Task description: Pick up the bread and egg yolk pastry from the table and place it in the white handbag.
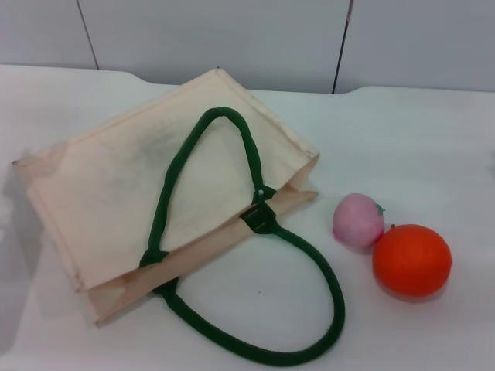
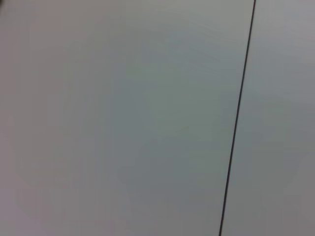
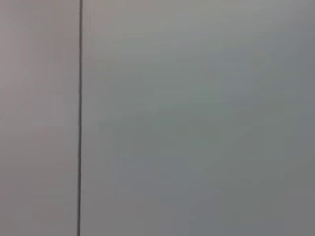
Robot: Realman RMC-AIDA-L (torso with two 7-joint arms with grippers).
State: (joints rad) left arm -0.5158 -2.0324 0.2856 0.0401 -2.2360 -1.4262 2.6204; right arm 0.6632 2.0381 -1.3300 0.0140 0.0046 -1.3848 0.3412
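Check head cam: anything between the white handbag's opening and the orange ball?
Yes, in the head view: the pink peach-like ball lies between the white handbag and the orange ball, touching the orange.

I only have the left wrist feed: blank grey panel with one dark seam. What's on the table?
Observer: Head view shows the white handbag lying flat on the table, its opening toward the robot and somewhat to the right.
Operator: Bread or egg yolk pastry visible anywhere?
Observer: Neither shows in any view. Beside the bag's mouth are only a pink peach-like ball and an orange ball, touching each other.
Operator: Handles in the way?
Observer: One green handle lies on top of the bag; the other green loop rests on the table in front of the opening.
Operator: Arms?
Observer: No gripper in any view.
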